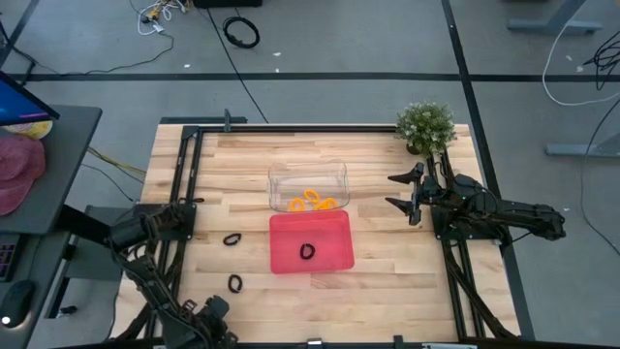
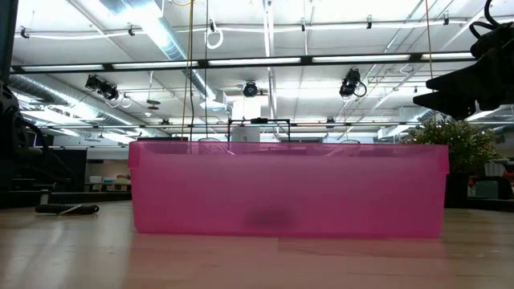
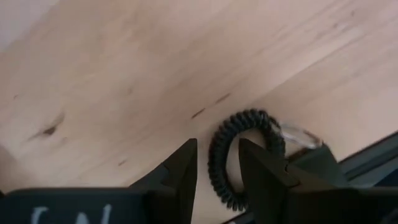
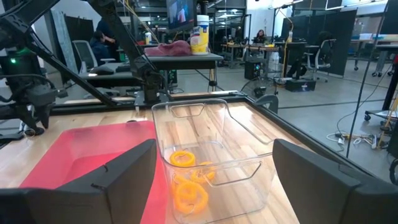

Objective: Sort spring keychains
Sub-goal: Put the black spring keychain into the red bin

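Note:
Several orange spring keychains (image 1: pixel 310 201) lie in a clear bin (image 1: pixel 307 173), also seen in the right wrist view (image 4: pixel 189 186). One black keychain (image 1: pixel 307 252) lies in the red tray (image 1: pixel 334 228). Three more black ones lie on the table, one (image 1: pixel 232 238) left of the tray, one (image 1: pixel 234 283) nearer the near edge and one by the near rail. My left gripper (image 3: pixel 217 171) is low at the one by the near rail, open, its fingers on either side of one side of the loop. My right gripper (image 1: pixel 407 191) hangs open to the right of the clear bin (image 4: pixel 211 143). My left gripper has one side of the black keychain's loop (image 3: pixel 219 177) between its two fingers, which come down across the cord. The loop lies flat on the table. Whether the fingers touch the cord cannot be told.
A potted plant (image 1: pixel 426 126) stands at the table's far right corner. A black frame rail (image 1: pixel 184 194) runs along the left edge. In the low view the red tray (image 2: pixel 289 193) fills the middle. Bare wood lies near the tray's near side.

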You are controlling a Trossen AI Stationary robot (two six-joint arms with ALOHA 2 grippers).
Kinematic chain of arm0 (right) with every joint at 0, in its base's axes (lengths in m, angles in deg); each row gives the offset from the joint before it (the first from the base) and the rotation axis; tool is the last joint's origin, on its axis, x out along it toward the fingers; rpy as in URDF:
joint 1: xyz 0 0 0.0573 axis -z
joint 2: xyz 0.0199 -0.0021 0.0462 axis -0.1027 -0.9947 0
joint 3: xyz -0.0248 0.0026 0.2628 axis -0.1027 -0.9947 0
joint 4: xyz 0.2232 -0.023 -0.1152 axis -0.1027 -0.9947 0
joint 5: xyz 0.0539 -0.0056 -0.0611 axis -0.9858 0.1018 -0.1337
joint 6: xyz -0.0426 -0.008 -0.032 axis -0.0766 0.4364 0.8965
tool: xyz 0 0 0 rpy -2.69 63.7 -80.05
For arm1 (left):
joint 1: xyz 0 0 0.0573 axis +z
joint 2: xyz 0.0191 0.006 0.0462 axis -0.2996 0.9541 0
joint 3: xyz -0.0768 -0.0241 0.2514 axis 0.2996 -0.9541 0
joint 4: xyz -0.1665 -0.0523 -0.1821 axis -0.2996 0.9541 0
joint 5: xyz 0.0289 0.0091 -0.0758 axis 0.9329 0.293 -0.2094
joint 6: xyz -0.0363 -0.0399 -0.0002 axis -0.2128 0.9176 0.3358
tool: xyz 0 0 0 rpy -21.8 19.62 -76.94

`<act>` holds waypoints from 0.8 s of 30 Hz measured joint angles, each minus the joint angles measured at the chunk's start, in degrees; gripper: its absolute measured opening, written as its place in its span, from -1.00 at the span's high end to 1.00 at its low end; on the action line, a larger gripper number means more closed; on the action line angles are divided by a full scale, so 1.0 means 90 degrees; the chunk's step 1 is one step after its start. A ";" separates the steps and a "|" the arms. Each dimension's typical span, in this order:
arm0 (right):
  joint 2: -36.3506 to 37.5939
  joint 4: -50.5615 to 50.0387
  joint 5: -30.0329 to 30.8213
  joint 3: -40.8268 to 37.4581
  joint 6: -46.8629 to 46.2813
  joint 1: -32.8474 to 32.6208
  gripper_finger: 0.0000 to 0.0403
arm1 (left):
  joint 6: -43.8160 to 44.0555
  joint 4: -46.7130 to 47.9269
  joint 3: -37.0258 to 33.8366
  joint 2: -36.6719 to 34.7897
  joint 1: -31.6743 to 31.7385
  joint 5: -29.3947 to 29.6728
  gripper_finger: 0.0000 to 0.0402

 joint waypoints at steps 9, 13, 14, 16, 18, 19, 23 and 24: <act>-0.0001 -0.0001 0.0001 -0.0002 0.0000 0.0000 -0.61 | -0.0281 -0.0013 0.0000 0.0017 0.0223 0.0180 0.39; -0.0002 0.0000 0.0001 -0.0002 0.0000 -0.0001 -0.61 | -0.0318 -0.0010 0.0022 0.0118 0.0259 0.0139 0.39; -0.0001 0.0000 0.0001 -0.0002 0.0000 0.0000 -0.61 | -0.0368 -0.0010 0.0029 0.0154 0.0259 0.0116 0.39; -0.0001 0.0000 0.0001 -0.0002 0.0000 0.0001 -0.61 | -0.0487 0.0006 0.0039 0.0250 0.0271 0.0066 0.39; -0.0002 0.0000 0.0001 0.0000 0.0000 -0.0001 -0.61 | -0.0499 0.0017 0.0038 0.0279 0.0288 0.0034 0.39; -0.0002 -0.0001 0.0001 -0.0001 0.0000 0.0002 -0.61 | -0.0499 0.0017 0.0036 0.0281 0.0288 0.0030 0.39; -0.0001 -0.0001 0.0001 -0.0001 0.0000 0.0000 -0.61 | -0.0494 0.0002 0.0029 0.0291 0.0334 -0.0005 0.40; 0.0000 0.0000 0.0001 -0.0001 0.0000 0.0001 -0.61 | -0.0498 -0.0004 0.0028 0.0293 0.0334 -0.0014 0.40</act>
